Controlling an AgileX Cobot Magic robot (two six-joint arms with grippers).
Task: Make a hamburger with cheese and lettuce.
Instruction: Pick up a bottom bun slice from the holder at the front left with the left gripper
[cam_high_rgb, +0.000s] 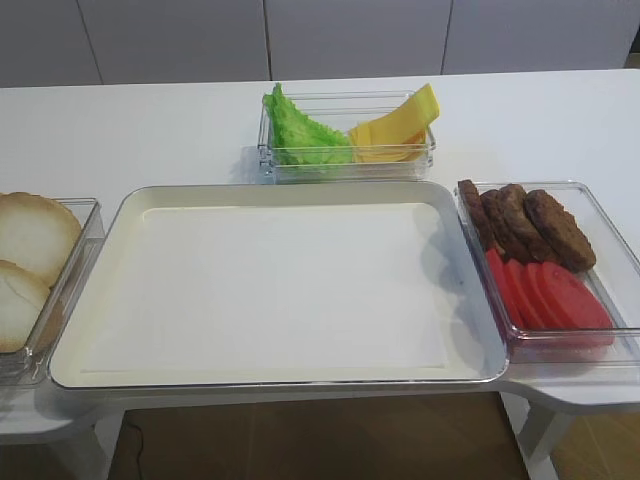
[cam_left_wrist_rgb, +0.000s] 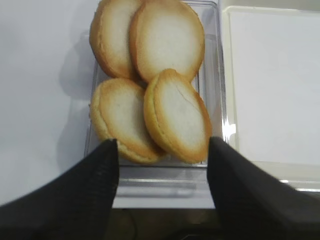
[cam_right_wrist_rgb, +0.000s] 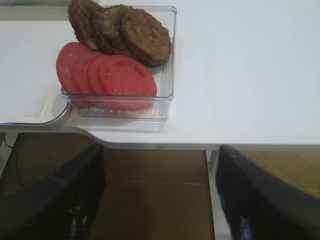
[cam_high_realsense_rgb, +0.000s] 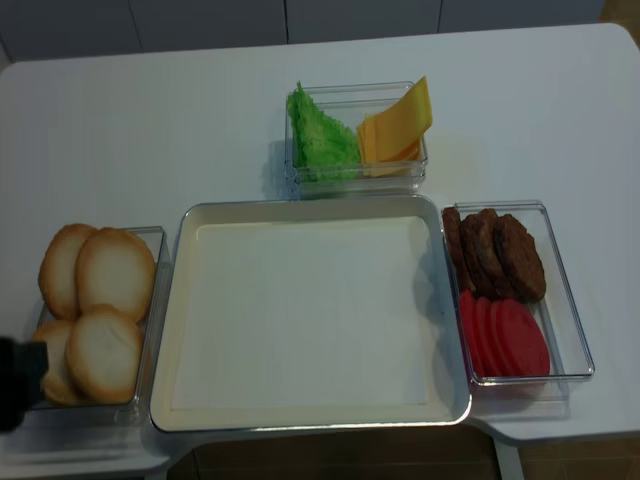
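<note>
Several hamburger bun halves (cam_left_wrist_rgb: 177, 117) with golden rims and pale cut faces lie overlapping in a clear box (cam_left_wrist_rgb: 216, 60) at the table's left (cam_high_realsense_rgb: 95, 310). My left gripper (cam_left_wrist_rgb: 163, 145) hovers open at the box's near end, its black fingers (cam_left_wrist_rgb: 97, 190) either side of the nearest buns, touching nothing. Green ruffled lettuce (cam_high_rgb: 300, 130) and fanned yellow cheese (cam_high_rgb: 395, 130) share a clear box at the back centre. My right gripper (cam_right_wrist_rgb: 161, 150) stands open and holds nothing, just past the table's front edge near the right-hand box.
A large cream tray (cam_high_rgb: 280, 290) fills the middle of the white table. A clear box on the right holds dark patties (cam_high_rgb: 525, 225) and red tomato slices (cam_high_rgb: 545, 295). A dark part of the left arm (cam_high_realsense_rgb: 14, 384) shows at the front left corner.
</note>
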